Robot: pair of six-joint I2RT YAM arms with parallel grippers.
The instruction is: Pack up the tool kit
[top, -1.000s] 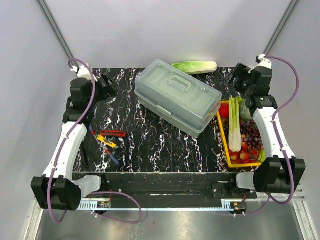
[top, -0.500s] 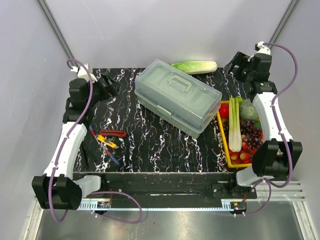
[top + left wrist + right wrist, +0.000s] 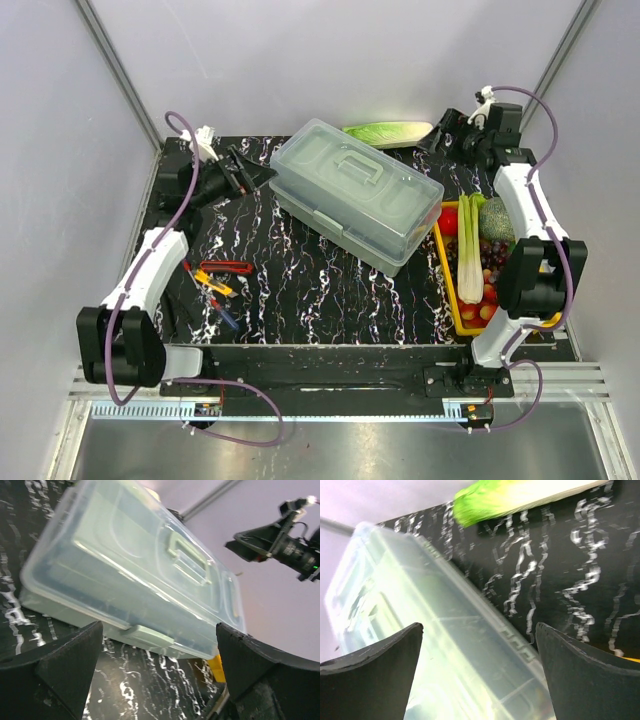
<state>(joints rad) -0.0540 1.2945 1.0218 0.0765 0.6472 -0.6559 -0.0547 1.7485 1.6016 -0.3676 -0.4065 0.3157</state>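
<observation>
The tool kit box (image 3: 355,195) is a closed translucent grey case with a lid handle (image 3: 358,172) and a front latch (image 3: 327,222), lying aslant mid-table. It also shows in the left wrist view (image 3: 130,575) and the right wrist view (image 3: 430,645). Small hand tools (image 3: 218,280), red, yellow and blue, lie on the table at the left front. My left gripper (image 3: 262,174) is open and empty, just left of the box's left end. My right gripper (image 3: 432,135) is open and empty, above the table behind the box's right end.
A yellow tray of vegetables (image 3: 478,262) stands at the right edge, touching the box's right corner. A green cabbage (image 3: 390,133) lies behind the box; it also shows in the right wrist view (image 3: 520,495). The black marbled table (image 3: 320,290) ends close to both arm bases.
Both arms have swung inward toward the box. The left gripper moved right to the box's left end. The right gripper moved left and back, toward the cabbage. The box has not moved.
</observation>
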